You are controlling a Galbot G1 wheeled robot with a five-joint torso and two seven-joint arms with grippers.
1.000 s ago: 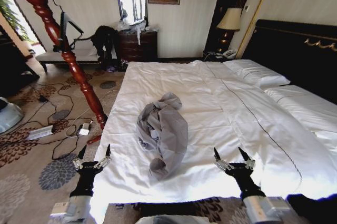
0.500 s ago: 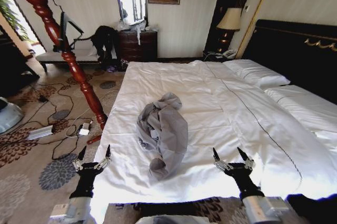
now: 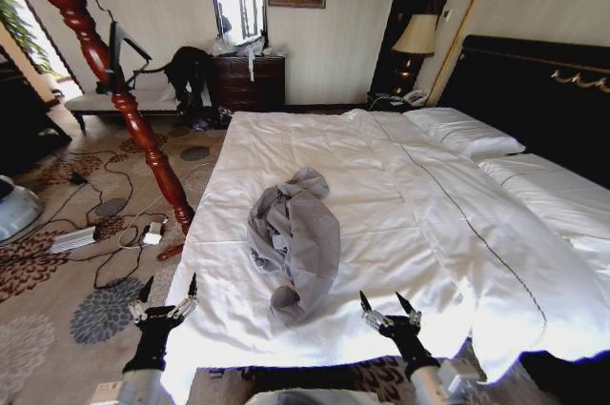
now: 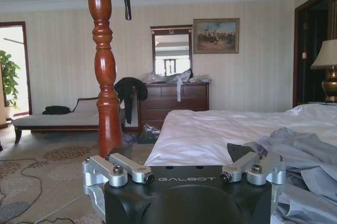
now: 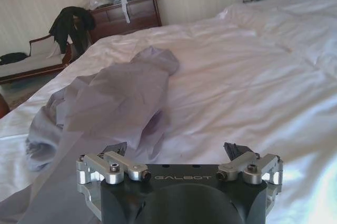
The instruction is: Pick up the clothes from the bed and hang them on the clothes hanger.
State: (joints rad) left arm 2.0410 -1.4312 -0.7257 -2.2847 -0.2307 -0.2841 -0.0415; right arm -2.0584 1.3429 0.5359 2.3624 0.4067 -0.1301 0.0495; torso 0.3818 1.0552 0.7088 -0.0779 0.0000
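Head view shows the very wide bed with white sheets and a tall black headboard (image 3: 381, 186), and it has not moved. On the floor by the bed's left side, the tall reddish-brown turned wooden pole (image 3: 124, 91) leans as before, with the thin black triangle hanger (image 3: 119, 48) hooked high on it. The silvery-grey crinkly jacket (image 3: 294, 238) lies bunched in a heap on the sheet near the foot of the bed, where it lay a second ago. The right gripper (image 3: 390, 308) has slid left toward the jacket and sits just beside its near end, fingers spread open and holding nothing. The left gripper (image 3: 168, 293) has dropped a little at the bed's left corner, open too. The grab looks close, but the jacket is not yet touched.
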